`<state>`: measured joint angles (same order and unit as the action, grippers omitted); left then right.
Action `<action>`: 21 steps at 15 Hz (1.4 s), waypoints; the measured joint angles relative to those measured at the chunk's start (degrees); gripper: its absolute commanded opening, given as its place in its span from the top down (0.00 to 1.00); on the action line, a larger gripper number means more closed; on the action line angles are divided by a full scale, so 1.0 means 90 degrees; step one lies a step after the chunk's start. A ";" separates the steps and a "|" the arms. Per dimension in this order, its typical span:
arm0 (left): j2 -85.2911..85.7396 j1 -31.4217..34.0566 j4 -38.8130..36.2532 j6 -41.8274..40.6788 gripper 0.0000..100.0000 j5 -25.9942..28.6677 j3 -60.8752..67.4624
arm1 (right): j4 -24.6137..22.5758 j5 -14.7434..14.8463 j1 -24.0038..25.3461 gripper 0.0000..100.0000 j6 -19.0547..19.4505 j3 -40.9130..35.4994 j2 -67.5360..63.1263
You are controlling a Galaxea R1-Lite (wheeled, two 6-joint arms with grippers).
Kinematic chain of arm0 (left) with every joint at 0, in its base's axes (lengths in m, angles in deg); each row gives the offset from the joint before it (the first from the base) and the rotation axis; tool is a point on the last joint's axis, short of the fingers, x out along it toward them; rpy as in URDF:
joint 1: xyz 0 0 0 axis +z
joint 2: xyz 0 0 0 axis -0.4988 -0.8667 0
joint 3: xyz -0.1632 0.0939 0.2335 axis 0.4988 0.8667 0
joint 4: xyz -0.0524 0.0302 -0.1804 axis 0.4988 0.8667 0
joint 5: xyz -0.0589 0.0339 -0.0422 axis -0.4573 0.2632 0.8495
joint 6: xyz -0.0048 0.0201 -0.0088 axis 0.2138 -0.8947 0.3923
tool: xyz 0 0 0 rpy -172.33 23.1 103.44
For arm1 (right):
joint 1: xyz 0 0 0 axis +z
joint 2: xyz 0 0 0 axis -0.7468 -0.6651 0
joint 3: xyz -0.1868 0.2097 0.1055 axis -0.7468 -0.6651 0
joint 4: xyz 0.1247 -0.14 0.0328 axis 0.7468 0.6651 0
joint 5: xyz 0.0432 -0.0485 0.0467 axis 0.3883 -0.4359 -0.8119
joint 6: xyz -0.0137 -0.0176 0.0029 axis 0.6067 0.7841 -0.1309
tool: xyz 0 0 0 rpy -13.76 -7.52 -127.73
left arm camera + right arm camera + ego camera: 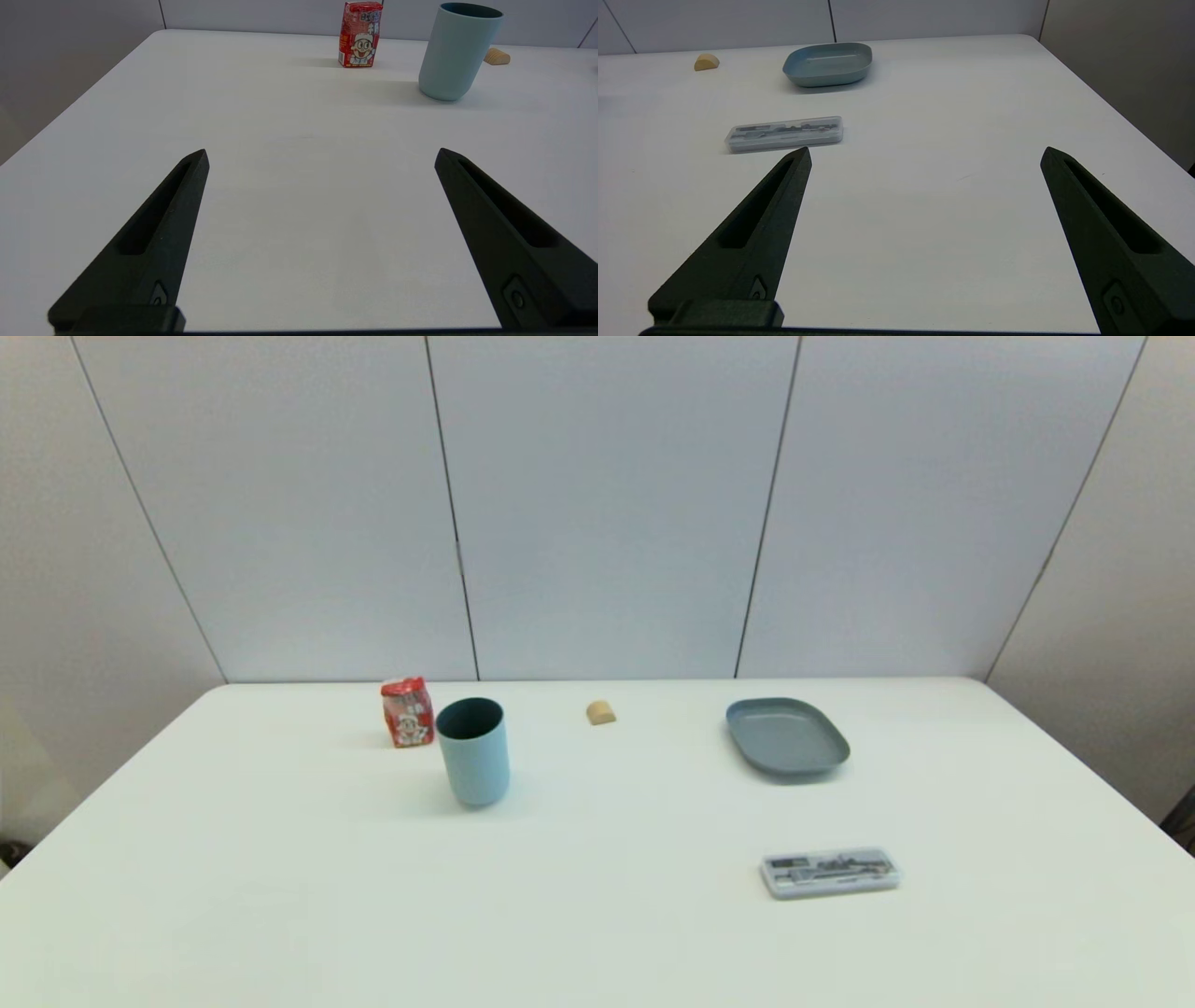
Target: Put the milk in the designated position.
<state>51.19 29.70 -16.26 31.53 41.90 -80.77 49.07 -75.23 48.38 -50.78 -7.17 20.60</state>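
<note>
The milk (408, 711) is a small red carton with a white cartoon figure, standing upright at the far left of the white table, just behind and left of the light-blue cup (473, 751). The left wrist view shows the milk (359, 34) far ahead of my left gripper (322, 156), which is open over bare table near the front. My right gripper (926, 155) is also open and empty, low over the table's front right. Neither arm shows in the head view.
A small tan block (600, 712) lies at the far middle. A grey-blue oval plate (787, 736) sits at the far right, and a clear flat case (830, 873) lies nearer on the right. The table's far edge meets a panelled wall.
</note>
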 measured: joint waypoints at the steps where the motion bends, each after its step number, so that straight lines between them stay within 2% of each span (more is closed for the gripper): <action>1: 0.0000 0.0000 0.0000 -0.0003 0.00 0.0000 0.0000 | 0.0000 0.0000 0.0000 0.00 -0.0001 0.0000 0.0000; 14: -0.0182 0.0004 0.0083 -0.0022 0.00 -0.0003 -0.0156 | -0.0003 0.0003 0.0000 0.00 0.0000 0.0000 0.0000; 17: -0.1109 0.0098 0.0131 -0.0177 0.00 0.0000 -0.0738 | 0.0000 0.0003 0.0000 0.00 0.0000 0.0000 0.0000; 21: -0.3229 0.0226 0.0049 -0.0412 0.00 -0.0009 -0.2266 | -0.0003 0.0003 0.0000 0.00 -0.0001 0.0000 0.0000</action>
<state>22.13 31.73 -15.82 27.82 41.82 -101.17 49.05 -75.21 48.38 -50.79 -7.17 20.60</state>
